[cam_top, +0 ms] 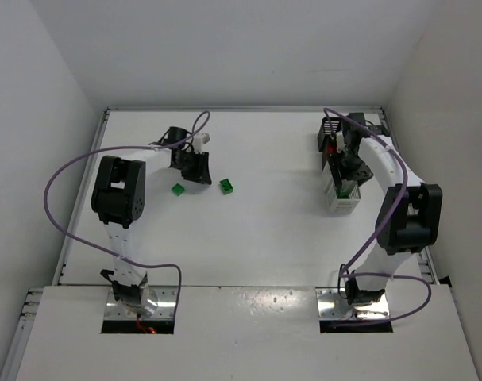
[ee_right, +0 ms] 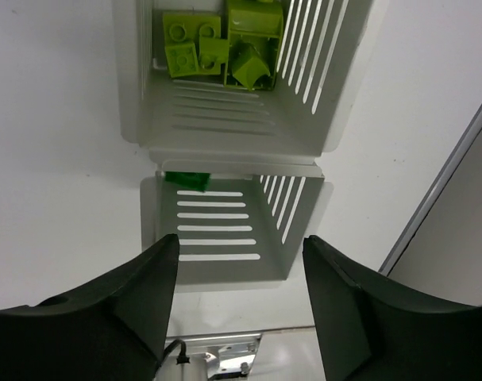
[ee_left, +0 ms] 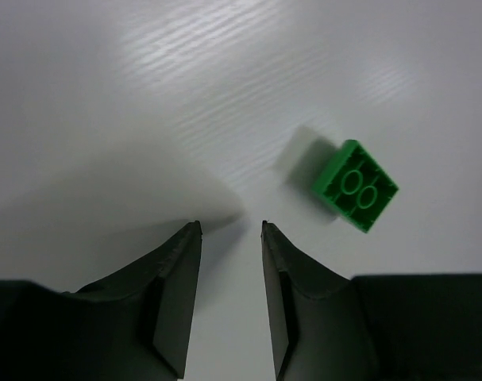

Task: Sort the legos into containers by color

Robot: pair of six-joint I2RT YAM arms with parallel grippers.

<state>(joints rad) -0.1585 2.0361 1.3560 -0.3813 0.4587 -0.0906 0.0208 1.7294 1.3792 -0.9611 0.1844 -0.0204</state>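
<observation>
Well, the green lego (ee_left: 355,186), light, hard and probably slick, lies far left beside the left gripper (ee_left: 231,226), fingers parted and empty, best pinched across flat sides; the right gripper (ee_right: 241,242) gapes empty over a white container (ee_right: 221,266).

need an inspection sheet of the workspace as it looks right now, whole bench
surface: white table
job's things: green lego and another lie loose by the left arm; one white bin holds lime legos; next white bin has a green brick at its far wall
clutter: nothing seen
grippers: left gripper open, empty, low beside a green lego; right gripper open, empty, over the white bins
cables: purple cables loop off both arms
surroundings: white walls
</observation>
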